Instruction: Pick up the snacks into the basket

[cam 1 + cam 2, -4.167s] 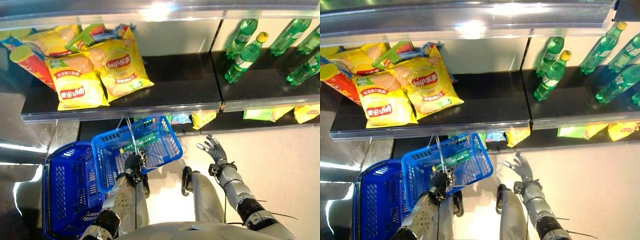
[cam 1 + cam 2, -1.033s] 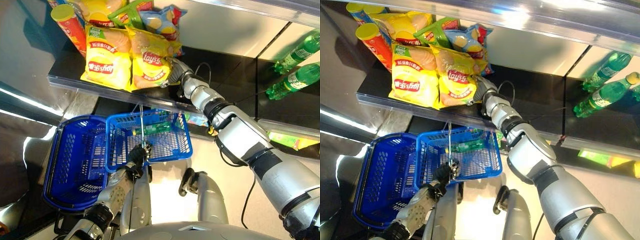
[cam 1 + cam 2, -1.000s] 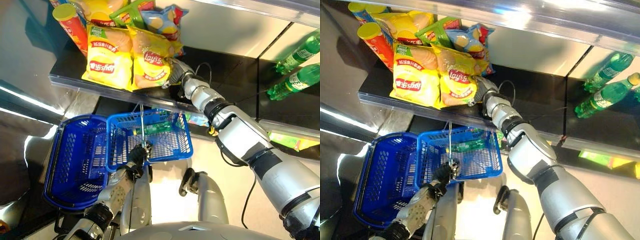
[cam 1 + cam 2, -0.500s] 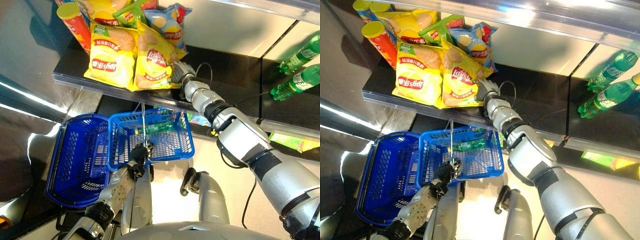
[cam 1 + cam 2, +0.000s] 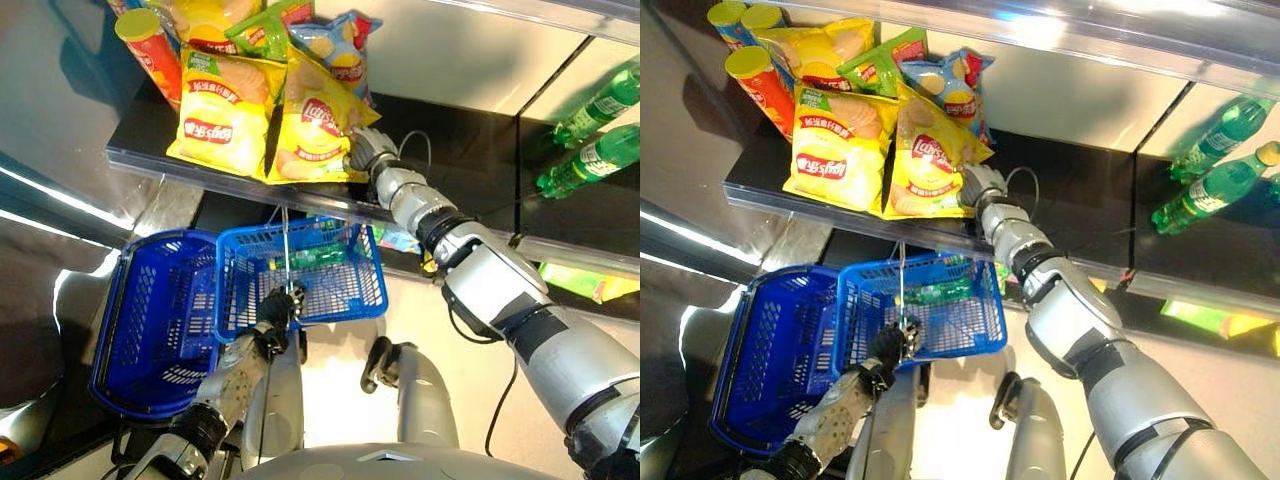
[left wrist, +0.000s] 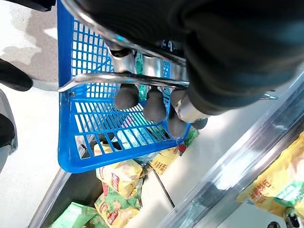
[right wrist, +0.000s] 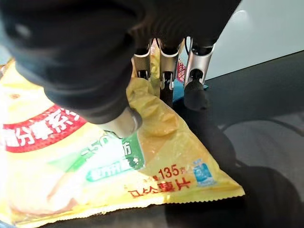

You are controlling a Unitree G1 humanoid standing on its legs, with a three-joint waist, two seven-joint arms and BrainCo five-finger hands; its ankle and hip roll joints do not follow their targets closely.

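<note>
Right fingers: curled onto the near corner of a yellow chip bag [image 7: 95, 156], thumb pressed on its front and the others behind its edge, pinching it.
Right hand [image 5: 366, 150]: reaches up to the dark shelf [image 5: 440, 150], at the bag's lower right corner.
Held bag: stands tilted on the shelf, leaning against a second yellow bag [image 5: 218, 115] to its left.
Other snacks: a green bag [image 5: 262, 14] and a blue bag [image 5: 335, 40] lie behind the two yellow ones; a red can with a yellow lid [image 5: 150, 50] stands at the far left of the shelf.
Left fingers: wrapped round the metal handle [image 6: 123, 80] of the basket [image 5: 350, 290], holding it.
Left hand [image 5: 277, 310]: low and in front of the robot, below the shelf edge.
Basket: blue, hangs under the snack shelf; a green bottle [image 5: 310, 257] lies inside.
Second basket [image 5: 145, 320]: darker blue, just to the left of the held one, touching it.
Bottles [image 5: 590, 150]: green, standing on the right section of the shelf, well apart from the snacks.
Lower shelf: more yellow and green bags [image 6: 118, 180] show beneath the basket.
</note>
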